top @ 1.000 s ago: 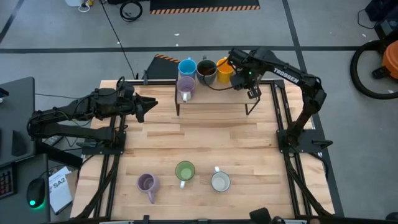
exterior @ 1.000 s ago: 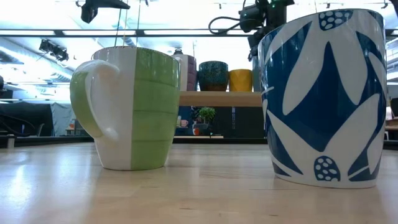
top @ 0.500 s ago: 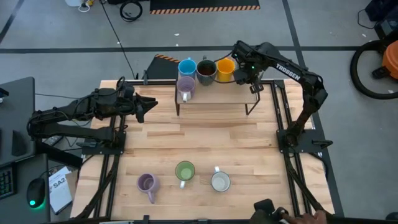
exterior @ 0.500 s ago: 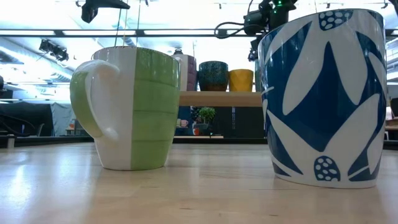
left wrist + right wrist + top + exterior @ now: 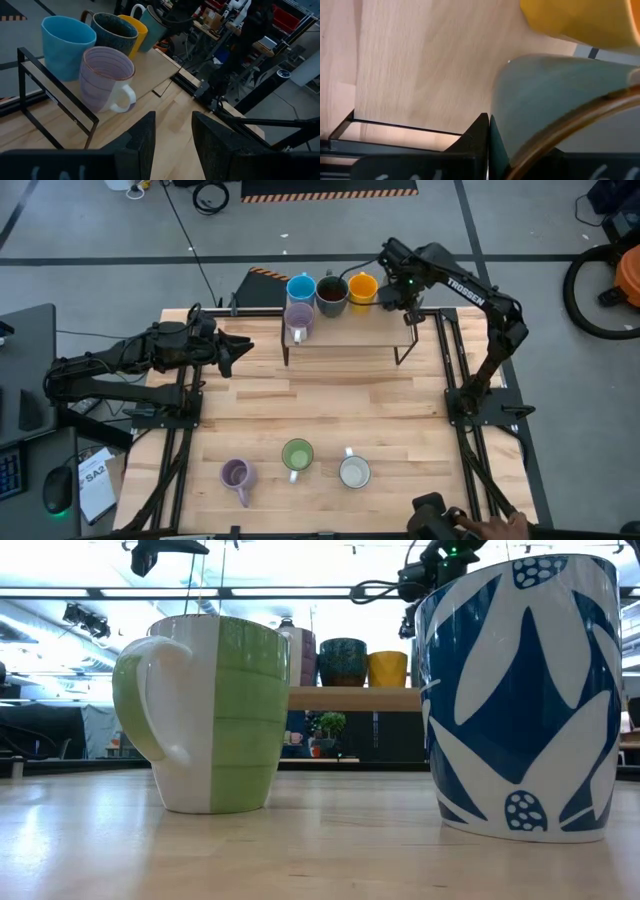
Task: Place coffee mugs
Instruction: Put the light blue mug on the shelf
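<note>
High view: four mugs stand on the rack (image 5: 345, 340) at the table's far edge, the right gripper (image 5: 404, 292) grasping a fifth beside the orange mug (image 5: 362, 287); three wait near the front edge, the left gripper (image 5: 232, 352) released.

Floor (image 5: 90, 230): grey and smooth, crossed by broad dark lines, on all sides of the surface.
Surface (image 5: 330, 405): light wood planks in a dark metal frame.
Hazard strip (image 5: 330, 193): black and orange stripes on the floor, at the far edge.
Cable (image 5: 210, 197): black coil lying on the floor near the strip.
Desk (image 5: 25, 360): dark, on the left side, with a computer mouse (image 5: 58, 492) on it.
Ceiling lights (image 5: 90, 592): long bright bands, seen in the low view.
Shelves (image 5: 280, 17): metal racks with red bins, far in the room.
</note>
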